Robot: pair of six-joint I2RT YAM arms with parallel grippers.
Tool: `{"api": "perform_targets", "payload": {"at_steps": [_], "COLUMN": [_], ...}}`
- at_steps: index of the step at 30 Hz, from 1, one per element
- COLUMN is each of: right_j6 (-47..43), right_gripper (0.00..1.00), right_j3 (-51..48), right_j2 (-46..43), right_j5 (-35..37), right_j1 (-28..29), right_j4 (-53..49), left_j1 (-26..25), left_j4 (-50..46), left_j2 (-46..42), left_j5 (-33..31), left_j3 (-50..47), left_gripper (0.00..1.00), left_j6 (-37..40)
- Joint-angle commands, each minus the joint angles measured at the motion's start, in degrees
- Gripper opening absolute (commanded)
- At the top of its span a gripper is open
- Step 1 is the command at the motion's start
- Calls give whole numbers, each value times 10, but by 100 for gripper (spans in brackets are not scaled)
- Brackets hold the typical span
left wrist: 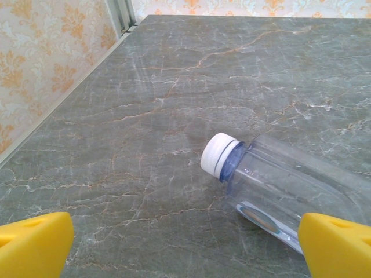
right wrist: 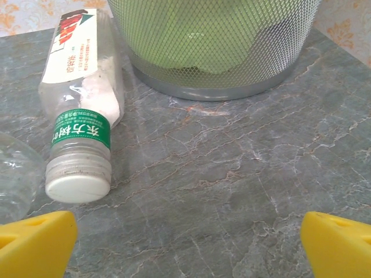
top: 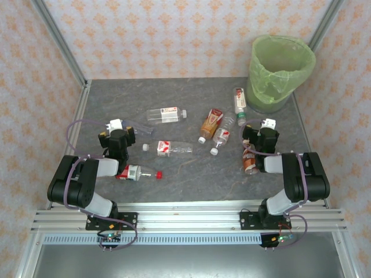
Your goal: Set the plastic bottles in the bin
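You are holding the right gripper spread wide with nothing between its fingers. It is facing the bin across a bare stretch of table, so open room is running straight up to the bin's mesh wall. Just left of the bin's base, the green-label bottle is lying flat, its long axis running from the bin back toward your claw and its white cap pointing at you. From above, the bin is sitting in the far right corner, close to the table's right edge and the back wall. Well left of the bin, you are holding the left gripper equally spread and empty. A clear bottle is lying by its right finger, its cap pointing away from the bin toward the table's left edge. Between the arms, the orange-label bottle is lying diagonally, base toward the bin. The far red-and-white bottle is lying crosswise, cap toward the bin.
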Motion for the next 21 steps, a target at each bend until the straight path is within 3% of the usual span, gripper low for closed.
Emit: {"api": "perform_targets", "payload": {"at_steps": [1,5,8,11,16,21], "right_j6": [-5,-17,-21,-9,62,104], "right_gripper": [99,99,99,99,99,99], "right_j3": [-8,8,20,25,50,48], "right_j2": [-33,-80,-113,-141,-182,-222], "right_j5": [0,-30,-38,-35,-25,-43], "right_j1": [3,4,5,4,4,6], "right_j4": [6,-60,-104,-136,-236,-257], "left_j1": [-5,-6,-10,-14,-22,-71], "left_j4": [0,-9,-139,-188,-343,-542], "left_j2": [-16,-22,-75,-120,-190,-245], "left_j5": [-8,3,4,-21,-50,-92], "left_j3": [14,17,64,77,117,178], "left_gripper": [100,100,100,100,100,100], "left_j6": [16,21,22,7,-119,-249]}}
